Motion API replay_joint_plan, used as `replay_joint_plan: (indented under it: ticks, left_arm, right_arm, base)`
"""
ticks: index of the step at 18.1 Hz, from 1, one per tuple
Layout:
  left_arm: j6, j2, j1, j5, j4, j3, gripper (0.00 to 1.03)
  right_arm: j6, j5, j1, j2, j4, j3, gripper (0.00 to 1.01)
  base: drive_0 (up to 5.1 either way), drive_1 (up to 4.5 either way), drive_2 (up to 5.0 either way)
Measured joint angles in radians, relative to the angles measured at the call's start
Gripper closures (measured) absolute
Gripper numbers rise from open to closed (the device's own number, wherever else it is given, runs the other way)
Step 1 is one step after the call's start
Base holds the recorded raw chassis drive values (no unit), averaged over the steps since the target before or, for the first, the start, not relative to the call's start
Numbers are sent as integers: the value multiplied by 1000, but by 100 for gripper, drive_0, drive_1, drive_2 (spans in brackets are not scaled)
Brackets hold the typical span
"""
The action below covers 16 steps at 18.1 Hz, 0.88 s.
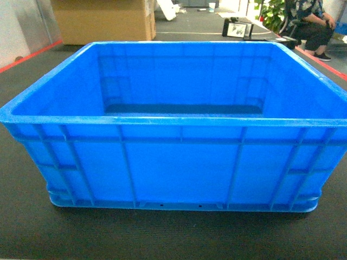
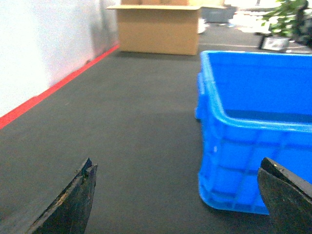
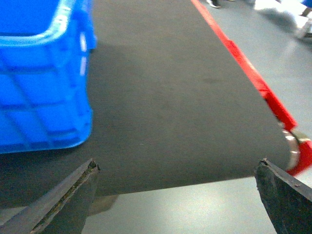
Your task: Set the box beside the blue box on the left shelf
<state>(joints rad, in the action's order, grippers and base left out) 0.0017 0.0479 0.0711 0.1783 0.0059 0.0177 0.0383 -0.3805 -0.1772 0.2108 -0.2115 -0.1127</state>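
You're pre-grasp: both the left gripper (image 2: 178, 195) and right gripper (image 3: 178, 195) gape wide, holding nothing. The blue crate (image 1: 173, 162) fills the frame centre, so next bring each gripper in against its end walls.

Before us the blue box (image 1: 179, 135) sits on a dark belt (image 1: 162, 238), open and empty. Far left we see a cardboard carton (image 1: 103, 20); far right, a seated person (image 1: 312, 24).

A dark textured belt (image 1: 162, 238) runs away from the camera, edged with a red strip (image 2: 48, 92) on each side. A white wall (image 2: 44, 44) lines its left. At the far end stands a large cardboard box (image 1: 103, 20), with a leafy plant (image 1: 271, 13) and a seated person (image 1: 312, 24) beyond. Grey floor (image 3: 273, 53) lies to the right.
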Motion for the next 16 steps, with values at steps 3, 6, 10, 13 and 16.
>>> replay_joint_plan:
  ticks: [3, 6, 10, 13, 16]
  left_arm:
    - [3, 276, 69, 378, 235, 23, 5]
    - [16, 700, 50, 238, 378, 316, 5]
    - [-76, 1236, 78, 84, 96, 828, 5]
    - [-137, 1445, 101, 98, -40, 1014, 5]
    - [-152, 1567, 117, 113, -92, 1069, 5]
  right_arm:
    - [47, -175, 3, 144, 126, -66, 3]
    - [90, -17, 57, 482, 249, -349, 3]
    - [266, 261, 86, 1039, -68, -891, 3]
    - [269, 272, 43, 1255, -202, -1041, 3]
    - [240, 226, 15, 1379, -199, -1083, 3]
  base:
    - [0, 0, 0]
    - [0, 0, 0]
    - [0, 0, 0]
    - [0, 0, 0]
    - [0, 0, 0]
